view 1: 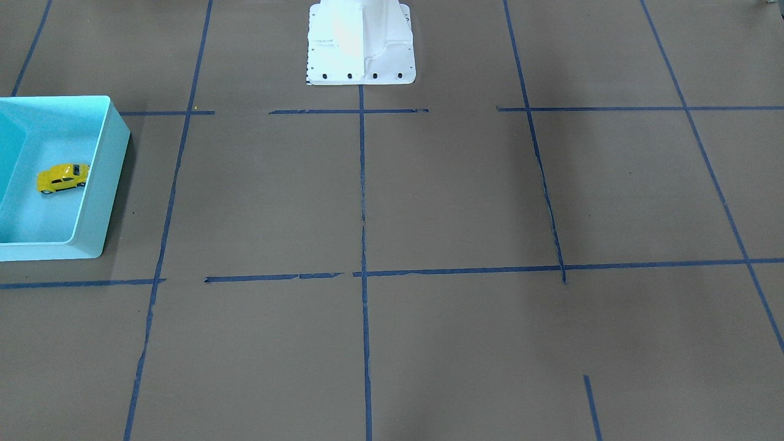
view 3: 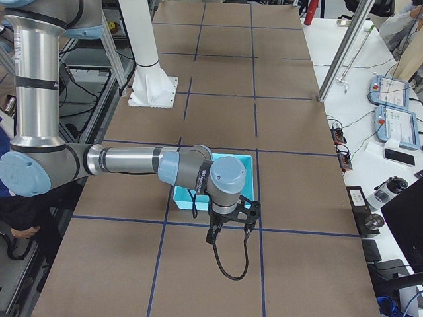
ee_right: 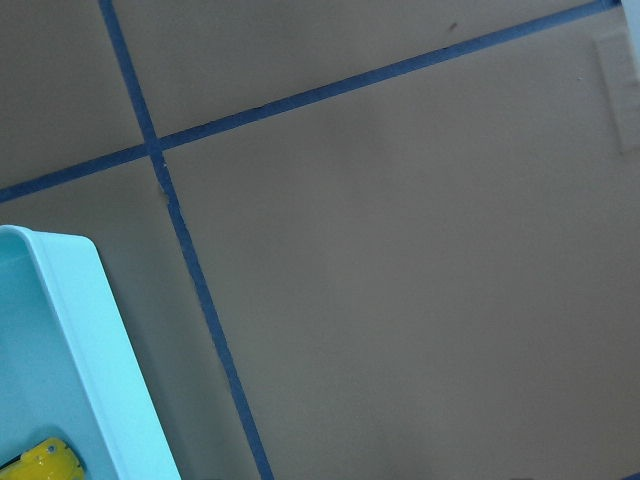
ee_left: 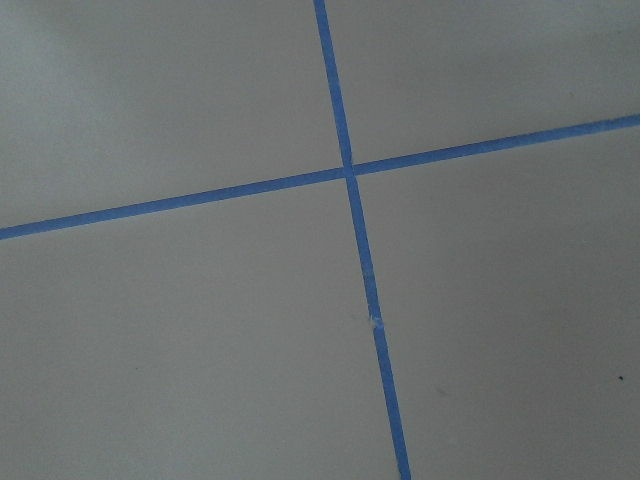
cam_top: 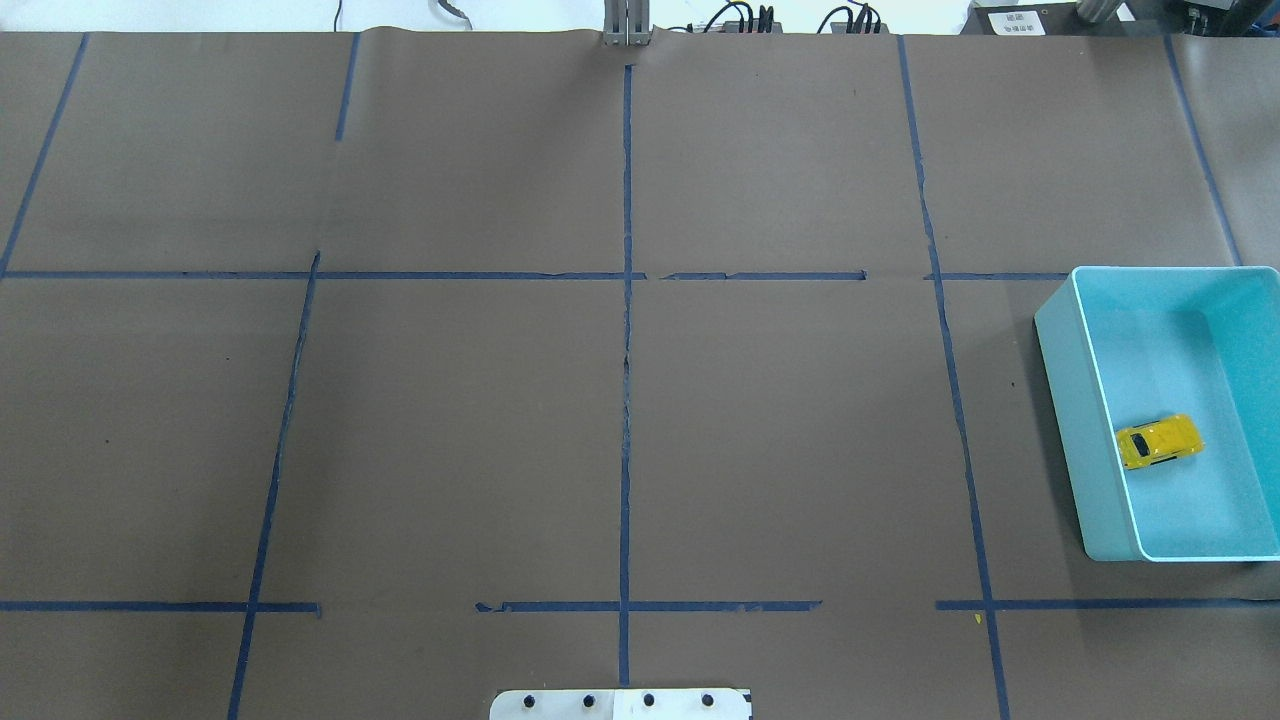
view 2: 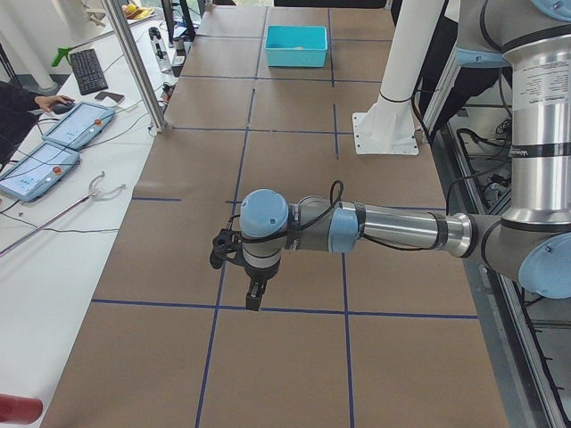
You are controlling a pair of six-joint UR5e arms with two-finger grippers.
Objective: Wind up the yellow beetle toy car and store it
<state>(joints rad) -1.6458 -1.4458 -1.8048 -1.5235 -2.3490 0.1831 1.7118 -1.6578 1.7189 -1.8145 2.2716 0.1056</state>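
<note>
The yellow beetle toy car (cam_top: 1158, 442) lies inside the turquoise bin (cam_top: 1085, 430) at the table's right end, close to the bin's inner wall. It also shows in the front view (view 1: 61, 177) and at the bottom left corner of the right wrist view (ee_right: 40, 465). My right gripper (view 3: 230, 228) hangs above the table just beside the bin (view 3: 231, 160). My left gripper (view 2: 253, 300) hangs over the table's left end, far from the bin (view 2: 296, 45). Both grippers show only in the side views, so I cannot tell whether they are open or shut.
Brown paper with blue tape lines (cam_top: 626, 400) covers the table. The robot's white base (view 1: 361, 43) stands at the table's near edge. Tablets and a keyboard (view 2: 85, 69) lie on a side bench, with an operator's hand there.
</note>
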